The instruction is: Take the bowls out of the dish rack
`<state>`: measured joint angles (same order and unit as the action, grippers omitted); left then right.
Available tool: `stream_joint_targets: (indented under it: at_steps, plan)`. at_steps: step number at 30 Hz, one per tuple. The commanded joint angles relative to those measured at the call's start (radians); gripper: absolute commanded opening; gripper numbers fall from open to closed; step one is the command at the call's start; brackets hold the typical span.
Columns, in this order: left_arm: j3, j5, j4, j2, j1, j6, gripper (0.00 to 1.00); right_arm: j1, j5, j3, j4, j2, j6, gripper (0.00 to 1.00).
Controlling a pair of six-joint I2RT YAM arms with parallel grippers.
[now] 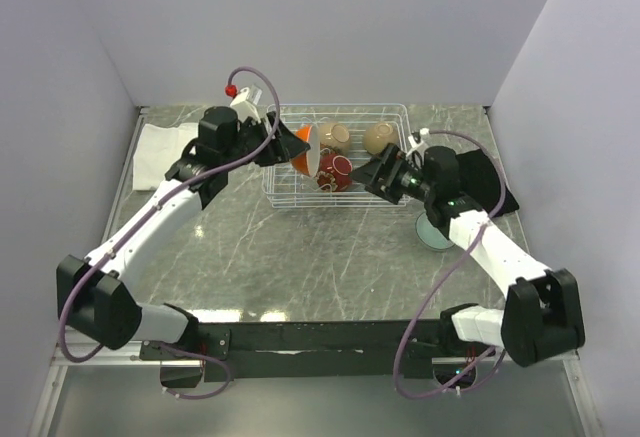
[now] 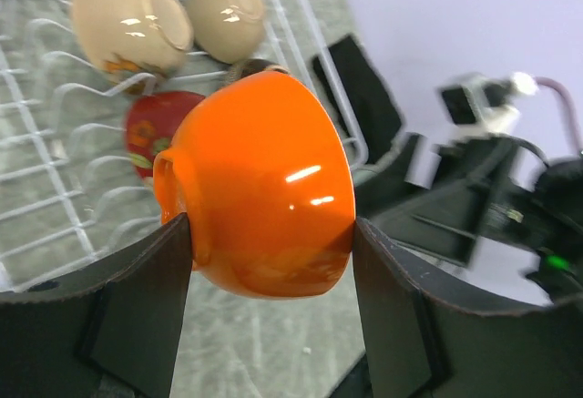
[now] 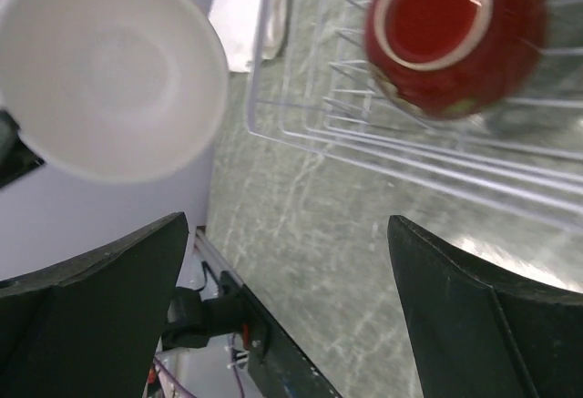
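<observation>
My left gripper (image 1: 285, 145) is shut on the orange bowl (image 1: 305, 148) and holds it tilted above the left part of the white wire dish rack (image 1: 285, 200). In the left wrist view both fingers press the orange bowl (image 2: 260, 188). Its cream-white inside (image 3: 109, 70) faces the right wrist camera. The dark red patterned bowl (image 1: 335, 171) lies in the rack, and two tan bowls (image 1: 334, 135) (image 1: 379, 137) lie behind it. My right gripper (image 1: 378, 172) is open and empty at the rack's right side. A pale green bowl (image 1: 432, 232) sits on the table under my right arm. The black-brown bowl is not clearly visible.
A folded white cloth (image 1: 160, 152) lies at the far left of the table. A flat black mat (image 1: 497, 185) lies right of the rack. Grey walls close in the table on three sides. The tabletop (image 1: 300, 257) is grey marbled stone.
</observation>
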<state>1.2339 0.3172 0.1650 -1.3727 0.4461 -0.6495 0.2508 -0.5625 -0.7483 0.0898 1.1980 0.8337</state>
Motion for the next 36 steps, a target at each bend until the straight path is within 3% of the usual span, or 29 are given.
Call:
stream_joint_targets:
  at_steps: [1, 9, 15, 18, 21, 22, 28, 29, 32, 33, 35, 36]
  plan:
    - [-0.069, 0.095, -0.199, 0.087, -0.003, -0.130, 0.06, 0.045, -0.046, -0.094, 0.163, 0.084, 0.065, 0.98]
    - [-0.165, 0.120, -0.262, 0.152, -0.001, -0.197, 0.07, 0.096, -0.099, -0.175, 0.283, 0.236, 0.140, 0.92]
    - [-0.206, 0.154, -0.308, 0.170, -0.001, -0.256, 0.08, 0.136, -0.129, -0.220, 0.346, 0.316, 0.174, 0.81]
    - [-0.218, 0.149, -0.308, 0.178, -0.001, -0.260, 0.07, 0.146, -0.137, -0.235, 0.360, 0.337, 0.177, 0.68]
    - [-0.226, 0.146, -0.303, 0.182, -0.001, -0.259, 0.07, 0.151, -0.135, -0.241, 0.360, 0.342, 0.174, 0.48]
    - [-0.226, 0.146, -0.300, 0.182, -0.001, -0.259, 0.07, 0.150, -0.134, -0.241, 0.357, 0.342, 0.173, 0.35]
    - [-0.232, 0.128, -0.266, 0.184, -0.001, -0.228, 0.13, 0.151, -0.111, -0.238, 0.301, 0.311, 0.119, 0.02]
    - [-0.229, 0.123, -0.254, 0.185, -0.001, -0.213, 0.15, 0.150, -0.105, -0.238, 0.269, 0.305, 0.093, 0.00]
    - [-0.218, 0.088, -0.211, 0.193, -0.001, -0.168, 0.34, 0.148, -0.065, -0.235, 0.190, 0.269, 0.032, 0.00]
    - [-0.215, 0.082, -0.190, 0.198, -0.001, -0.156, 0.46, 0.148, -0.054, -0.233, 0.171, 0.246, 0.016, 0.00]
    - [-0.202, 0.056, -0.168, 0.199, -0.001, -0.119, 0.59, 0.148, -0.030, -0.230, 0.110, 0.224, -0.028, 0.00]
    - [-0.195, 0.045, -0.168, 0.204, -0.001, -0.105, 0.70, 0.148, -0.016, -0.230, 0.084, 0.198, -0.045, 0.00]
